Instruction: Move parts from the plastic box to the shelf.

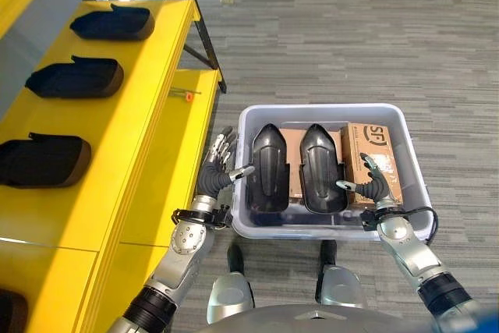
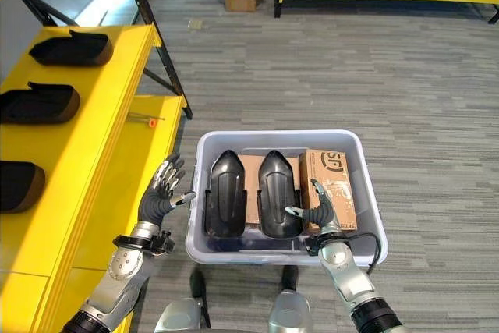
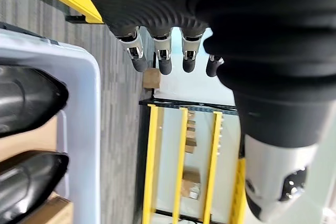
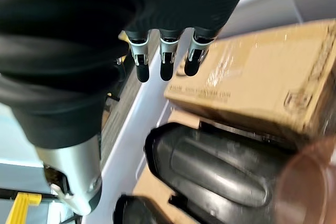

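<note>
Along the left, the yellow shelf [image 1: 132,115] is carrying black parts laid in a row down its top level, each resting on its flat side with gaps between them, which suggests they are being set out one by one for easy reach. Three shelf parts [image 1: 76,78] are showing whole in the left eye view, and a dark corner of what may be a fourth is peeking in at the bottom edge; I cannot tell what it is. A small orange-tipped tool [image 1: 185,96] is lying on the lower yellow ledge.

The left hand [image 1: 221,163] is hovering just outside the left wall of the plastic box [image 1: 394,118], its fingers [image 3: 164,61] spread and nearly straight, holding nothing, thumb reaching toward the rim.

Inside the box, two black parts are lying side by side, lengthwise, hollow-backed shells facing up: the left part [image 1: 269,165] and the right part [image 1: 321,165]. They are resting on a flat cardboard sheet [image 1: 295,142], probably there as padding. One cardboard carton [image 1: 370,157] is filling the right side of the box, wedging the parts in place.

The right hand [image 1: 373,183] is poised over the carton beside the right part, fingers [image 4: 165,66] relaxed and parted, gripping nothing. Both hands look to be flanking the box, likely preparing to pick up a part.
</note>
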Controlling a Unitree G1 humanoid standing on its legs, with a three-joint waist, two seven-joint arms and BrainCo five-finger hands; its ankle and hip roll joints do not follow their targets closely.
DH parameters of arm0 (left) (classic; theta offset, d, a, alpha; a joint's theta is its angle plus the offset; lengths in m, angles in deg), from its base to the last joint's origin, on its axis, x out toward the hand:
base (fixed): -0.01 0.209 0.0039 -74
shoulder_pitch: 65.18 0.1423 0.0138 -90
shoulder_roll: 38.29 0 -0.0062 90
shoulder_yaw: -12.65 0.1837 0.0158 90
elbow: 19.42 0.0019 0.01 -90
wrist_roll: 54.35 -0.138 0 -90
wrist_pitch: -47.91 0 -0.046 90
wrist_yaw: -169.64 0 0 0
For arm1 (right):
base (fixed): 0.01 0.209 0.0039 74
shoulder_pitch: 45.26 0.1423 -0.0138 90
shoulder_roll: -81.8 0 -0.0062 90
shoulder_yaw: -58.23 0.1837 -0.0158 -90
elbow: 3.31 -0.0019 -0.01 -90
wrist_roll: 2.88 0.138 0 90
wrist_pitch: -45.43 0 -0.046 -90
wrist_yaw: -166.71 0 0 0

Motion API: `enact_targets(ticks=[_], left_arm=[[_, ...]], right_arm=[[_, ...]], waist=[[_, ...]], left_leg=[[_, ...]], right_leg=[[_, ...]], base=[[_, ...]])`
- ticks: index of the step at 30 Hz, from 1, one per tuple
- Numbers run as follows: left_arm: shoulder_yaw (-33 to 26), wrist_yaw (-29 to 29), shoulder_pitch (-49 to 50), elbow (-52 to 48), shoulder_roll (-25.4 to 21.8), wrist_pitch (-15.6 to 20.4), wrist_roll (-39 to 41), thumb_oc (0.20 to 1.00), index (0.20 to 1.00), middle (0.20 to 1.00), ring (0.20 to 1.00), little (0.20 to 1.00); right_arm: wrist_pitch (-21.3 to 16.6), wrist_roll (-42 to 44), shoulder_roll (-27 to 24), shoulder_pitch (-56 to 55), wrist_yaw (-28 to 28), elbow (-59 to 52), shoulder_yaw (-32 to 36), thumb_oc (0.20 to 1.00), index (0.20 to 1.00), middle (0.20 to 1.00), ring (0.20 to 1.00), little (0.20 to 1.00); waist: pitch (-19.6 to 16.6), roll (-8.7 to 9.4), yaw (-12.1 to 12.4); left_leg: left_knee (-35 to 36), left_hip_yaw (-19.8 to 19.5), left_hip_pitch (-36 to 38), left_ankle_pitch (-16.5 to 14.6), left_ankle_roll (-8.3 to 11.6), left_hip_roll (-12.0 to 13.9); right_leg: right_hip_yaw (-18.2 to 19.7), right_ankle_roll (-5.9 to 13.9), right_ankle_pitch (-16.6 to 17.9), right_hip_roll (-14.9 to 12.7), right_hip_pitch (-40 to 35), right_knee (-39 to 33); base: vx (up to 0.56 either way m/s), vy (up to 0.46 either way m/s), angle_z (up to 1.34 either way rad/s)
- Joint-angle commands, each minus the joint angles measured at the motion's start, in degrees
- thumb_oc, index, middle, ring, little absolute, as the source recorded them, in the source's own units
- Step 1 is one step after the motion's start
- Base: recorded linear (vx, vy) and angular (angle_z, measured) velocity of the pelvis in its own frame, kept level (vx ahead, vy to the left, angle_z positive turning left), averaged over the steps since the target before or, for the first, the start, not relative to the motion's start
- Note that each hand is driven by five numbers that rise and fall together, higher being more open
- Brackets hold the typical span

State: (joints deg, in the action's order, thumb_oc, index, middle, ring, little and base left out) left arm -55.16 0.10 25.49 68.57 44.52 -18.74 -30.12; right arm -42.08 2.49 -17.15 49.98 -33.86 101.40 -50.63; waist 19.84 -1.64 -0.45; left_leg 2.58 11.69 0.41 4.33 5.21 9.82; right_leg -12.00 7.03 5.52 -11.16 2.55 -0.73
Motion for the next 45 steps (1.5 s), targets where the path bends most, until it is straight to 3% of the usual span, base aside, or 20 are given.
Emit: enact_targets(ticks=[1,6,10,13,17,24,35,38,45], left_arm=[[-1.8,1.4,-2.6,-4.9,-1.4,5.1,0.6,1.0,1.0,1.0,1.0,1.0],[-2.6,1.2,-6.8,-8.3,-2.0,5.3,1.1,1.0,1.0,1.0,1.0,1.0],[-2.1,0.3,-10.4,-9.9,-2.1,6.4,-0.9,1.0,1.0,1.0,1.0,1.0],[-2.7,6.2,-13.8,-10.9,-2.2,6.1,0.3,1.0,1.0,1.0,1.0,1.0],[-3.7,7.7,-16.3,-10.1,-1.4,4.9,-0.3,1.0,1.0,1.0,1.0,1.0],[-3.6,6.5,-17.8,-9.6,-0.2,3.9,-0.4,1.0,1.0,1.0,1.0,1.0],[-2.6,6.5,-19.0,-10.4,0.0,2.5,-1.3,1.0,1.0,1.0,1.0,1.0],[-2.4,5.6,-19.0,-10.6,0.2,1.9,-0.9,1.0,1.0,1.0,1.0,1.0],[-2.2,4.7,-18.3,-10.8,0.5,1.3,-2.3,1.0,1.0,1.0,1.0,1.0]], right_arm=[[-2.1,-2.5,0.6,5.0,0.0,-2.3,-0.9,1.0,1.0,1.0,1.0,1.0],[3.6,2.2,1.1,11.5,-1.5,0.5,-2.1,1.0,1.0,1.0,1.0,1.0],[3.9,5.1,2.0,16.7,-2.8,6.1,-1.3,1.0,1.0,1.0,1.0,1.0],[4.1,1.8,2.3,21.0,-2.8,8.4,-1.4,1.0,1.0,1.0,1.0,1.0],[6.1,2.7,3.0,24.9,-4.5,10.7,-1.8,1.0,1.0,1.0,1.0,1.0],[6.8,13.4,4.6,28.5,-6.8,17.5,0.6,1.0,1.0,1.0,1.0,1.0],[7.7,24.9,4.8,34.6,0.4,25.0,4.0,1.0,1.0,1.0,1.0,1.0],[5.4,29.7,5.3,35.6,2.8,25.5,4.3,1.0,1.0,1.0,1.0,1.0],[5.6,29.0,6.6,37.2,10.6,21.9,2.7,1.0,1.0,1.0,1.0,1.0]], waist=[[0.6,1.27,0.6],[3.5,0.56,1.5],[5.4,-0.16,2.0],[7.1,-1.04,2.1],[8.7,-1.32,2.4],[10.0,-1.78,3.0],[10.0,-3.11,4.6],[10.0,-3.35,5.1],[10.0,-4.12,5.5]], left_leg=[[-4.5,-2.5,-3.5,0.1,-0.94,0.4],[-7.1,-3.3,-7.7,-0.1,-0.79,0.1],[-9.0,-4.0,-10.9,-0.3,-0.89,-0.1],[-10.3,-4.6,-13.3,-0.5,-0.92,-0.4],[-11.4,-4.8,-15.6,-0.6,-1.04,-0.6],[-12.3,-4.8,-18.8,-0.5,-1.25,-0.7],[-14.4,-5.3,-25.8,-0.3,-1.67,-1.3],[-14.6,-5.6,-26.8,-0.4,-1.73,-1.6],[-14.8,-5.6,-29.0,0.2,-1.55,-1.9]], right_leg=[[-0.7,0.34,-1.9,-3.0,1.5,6.8],[-0.9,-0.18,-2.4,-3.4,4.6,8.4],[-0.7,-0.63,-2.9,-3.6,7.4,10.2],[-0.5,-1.14,-3.5,-3.7,9.9,11.8],[-0.4,-1.57,-3.8,-3.8,12.7,13.4],[-0.3,-1.8,-4.1,-4.0,16.2,15.1],[-0.1,-2.25,-5.4,-4.5,24.3,20.4],[-0.3,-2.32,-6.1,-4.6,25.3,21.5],[-0.3,-2.71,-6.1,-4.5,28.1,22.7]], base=[[-0.13,-0.001,0.13],[-0.11,-0.009,0.08],[-0.11,0.013,0.06],[-0.09,0.05,0.07],[-0.08,0.008,0.03],[-0.04,-0.01,0.02],[-0.01,0.003,0.03],[0.0,0.0,0.0],[-0.01,0.005,0.03]])
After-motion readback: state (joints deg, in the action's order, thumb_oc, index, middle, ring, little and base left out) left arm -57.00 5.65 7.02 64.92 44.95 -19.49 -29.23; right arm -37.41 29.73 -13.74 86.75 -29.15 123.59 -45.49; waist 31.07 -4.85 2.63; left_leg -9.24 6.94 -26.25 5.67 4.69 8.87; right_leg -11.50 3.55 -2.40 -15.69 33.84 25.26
